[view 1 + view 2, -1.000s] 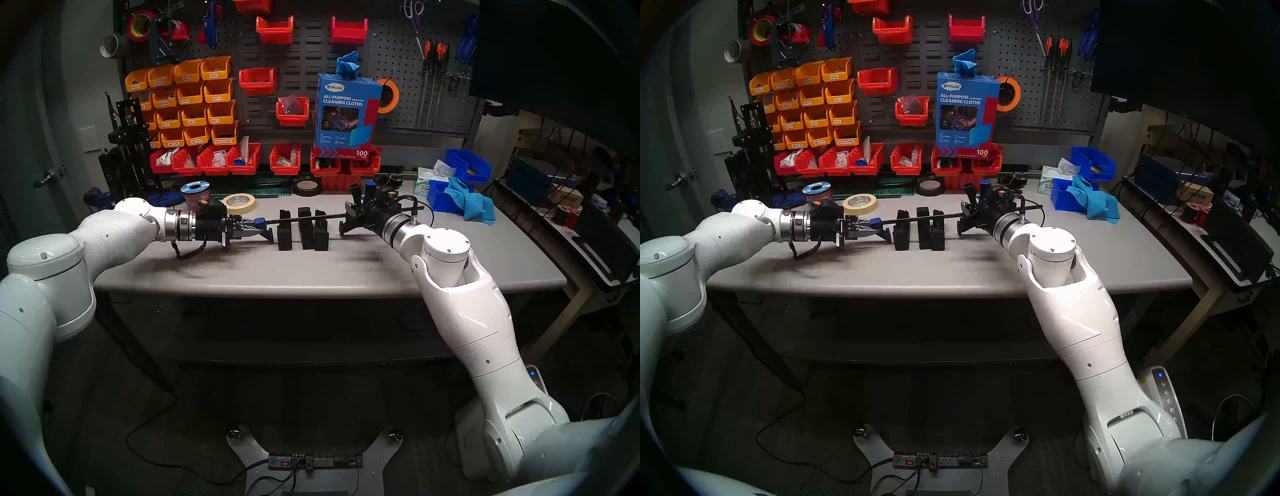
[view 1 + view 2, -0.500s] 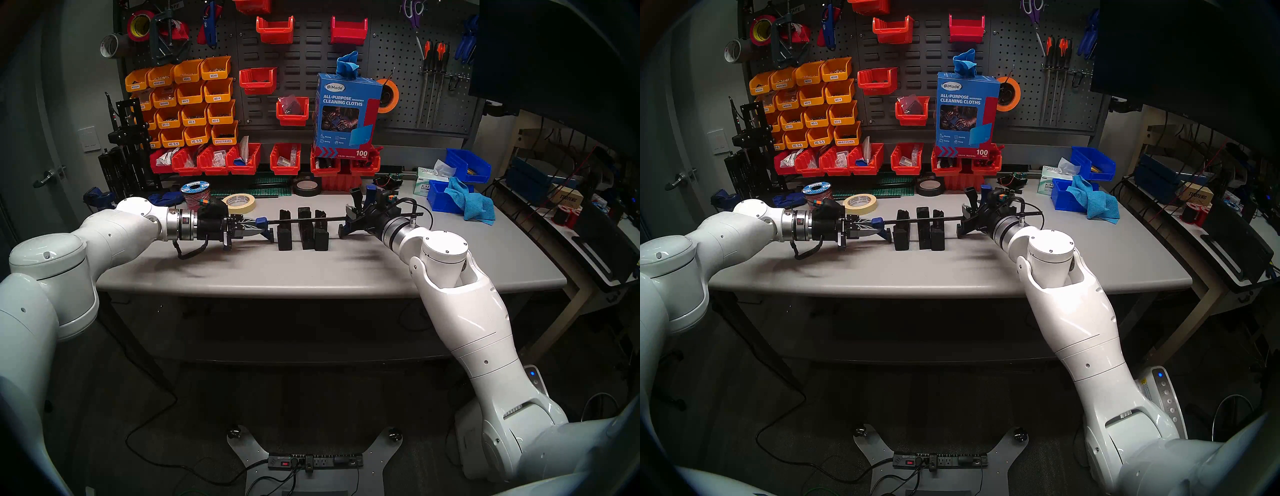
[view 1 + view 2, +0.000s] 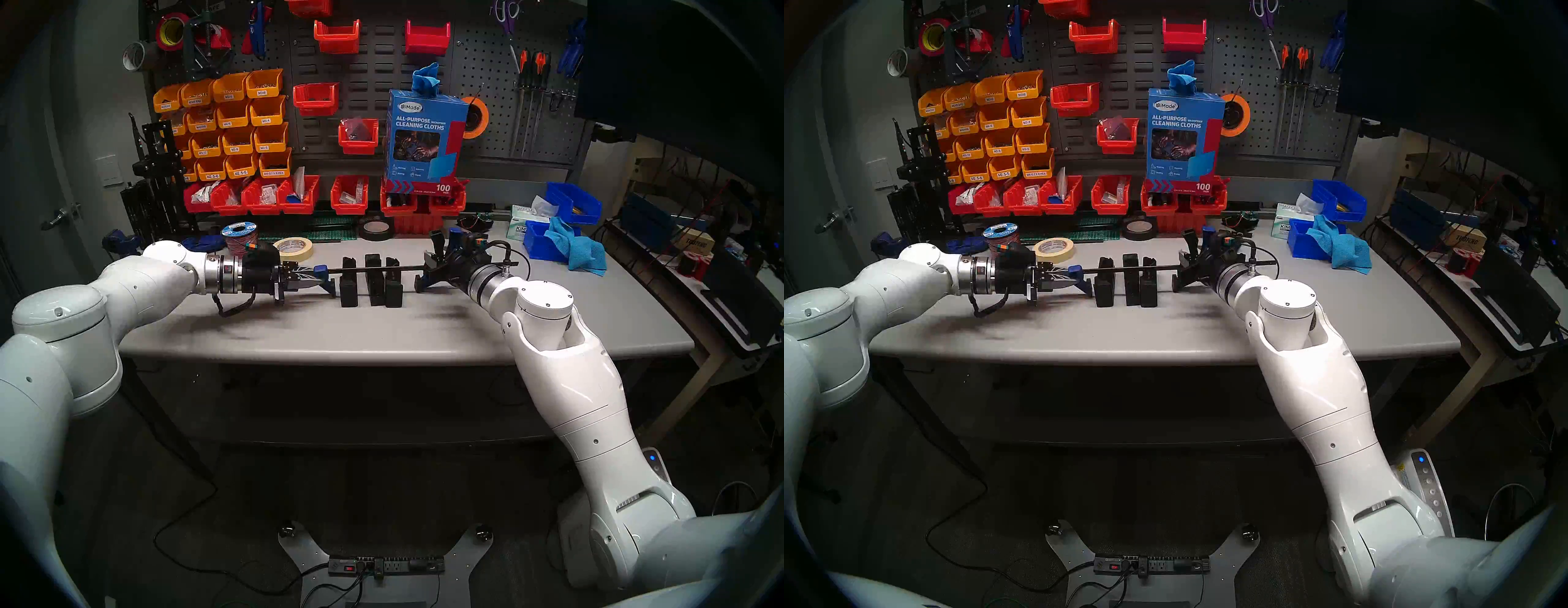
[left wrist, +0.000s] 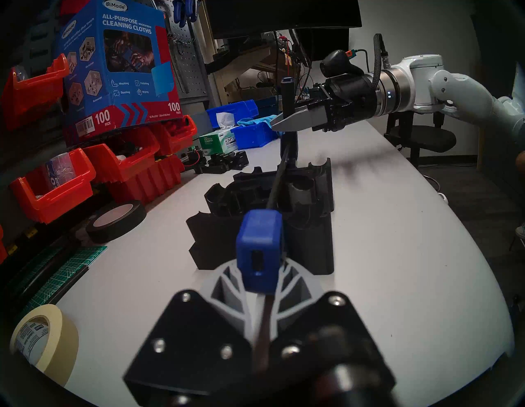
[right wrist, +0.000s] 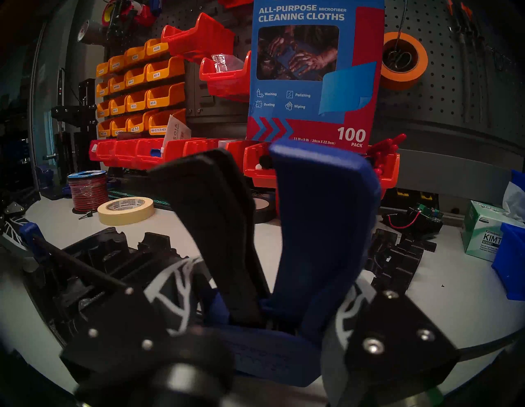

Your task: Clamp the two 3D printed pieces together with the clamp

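The clamp point(image 3: 407, 267) hangs level over mid-table, its thin black bar running left to right. My left gripper point(image 3: 312, 280) point(image 4: 260, 287) is shut on the bar's left end, just behind the blue end block point(image 4: 258, 247). My right gripper point(image 3: 441, 265) point(image 5: 260, 301) is shut on the trigger handle point(image 5: 321, 227), which points up. The black 3D printed pieces point(image 3: 373, 282) point(image 3: 1131, 282) point(image 4: 309, 233) stand upright in a row under the bar, between the clamp's two blue jaws. Gaps show between jaws and pieces. The leftmost block point(image 3: 348, 285) stands apart from the others.
Behind the row lie a masking tape roll point(image 3: 292, 248), a black tape roll point(image 3: 375, 229) and a wire spool point(image 3: 239, 237). Small knobbly black parts point(image 4: 221, 163) sit at the back. Blue bins with a cloth point(image 3: 568, 244) stand at the far right, red bins point(image 3: 297, 195) along the back.
Almost nothing. The left gripper and the clamp's end crept slightly right, and the bar's right end dipped a little. Both grips are unchanged.
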